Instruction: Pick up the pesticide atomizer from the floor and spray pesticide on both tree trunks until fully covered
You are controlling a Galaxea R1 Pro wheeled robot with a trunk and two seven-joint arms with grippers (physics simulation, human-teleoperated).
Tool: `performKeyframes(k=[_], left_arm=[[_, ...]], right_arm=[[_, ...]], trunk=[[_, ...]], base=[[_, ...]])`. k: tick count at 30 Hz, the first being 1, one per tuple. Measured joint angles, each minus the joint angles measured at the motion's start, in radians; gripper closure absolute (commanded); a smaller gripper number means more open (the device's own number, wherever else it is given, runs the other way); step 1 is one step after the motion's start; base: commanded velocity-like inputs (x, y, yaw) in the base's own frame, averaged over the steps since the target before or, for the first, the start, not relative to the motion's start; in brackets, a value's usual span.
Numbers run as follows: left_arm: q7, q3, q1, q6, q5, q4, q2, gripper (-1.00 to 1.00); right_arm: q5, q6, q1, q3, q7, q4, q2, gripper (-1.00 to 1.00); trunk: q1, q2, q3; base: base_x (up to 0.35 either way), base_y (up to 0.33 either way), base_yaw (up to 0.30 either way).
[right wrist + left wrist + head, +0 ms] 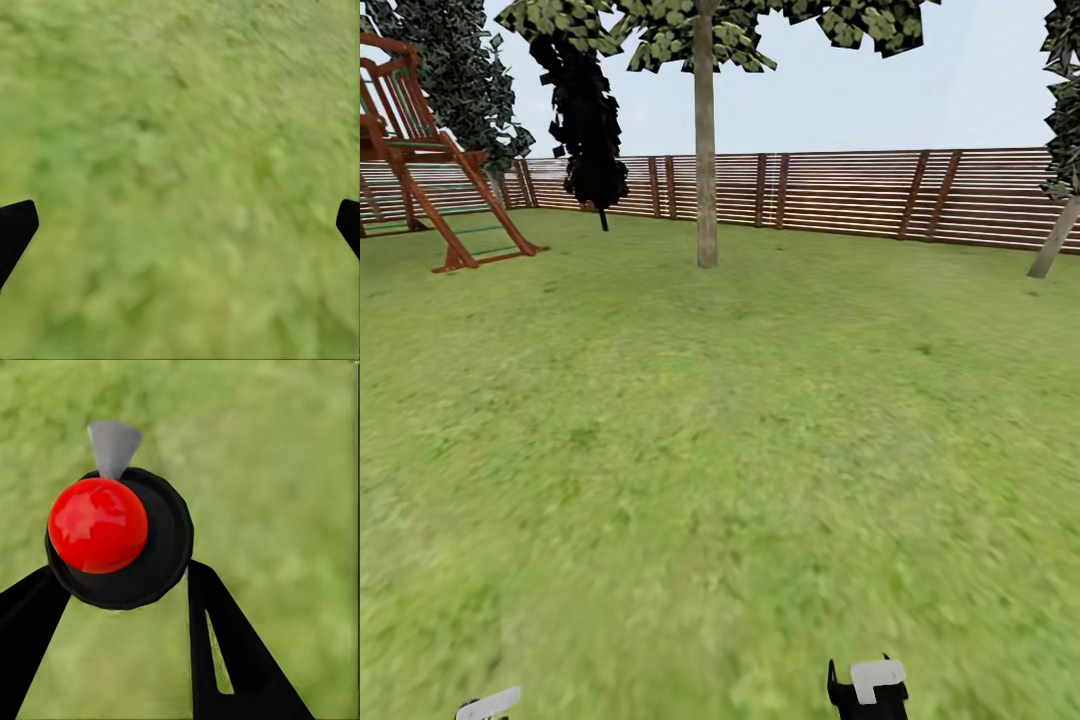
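Between your left gripper's [127,607] fingers sits the atomizer [112,536], clamped; your right gripper [180,225] gapes wide over grass. Pickup looks done. Both trunks, one ahead [706,150], one far right [1057,240], show no white specks yet.

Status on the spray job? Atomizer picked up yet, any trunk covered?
Done: pickup. The left gripper is shut on the pesticide atomizer, red top toward the wrist camera, over lawn. In hand: the approach; the nearest tree trunk stands ahead near the fence, a second trunk at far right. Left: spraying both; no white specks visible on either trunk. Right gripper is open, empty.
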Motion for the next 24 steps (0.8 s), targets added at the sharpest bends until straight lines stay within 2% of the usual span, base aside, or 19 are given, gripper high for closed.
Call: performKeyframes(k=[24], left_arm=[[0.000,0.000,0.000,0.001,0.000,0.000,0.000,1.00]], right_arm=[[0.000,0.000,0.000,0.000,0.000,0.000,0.000,-1.00]], trunk=[[0.000,0.000,0.000]], base=[[0.345,0.000,0.000]])
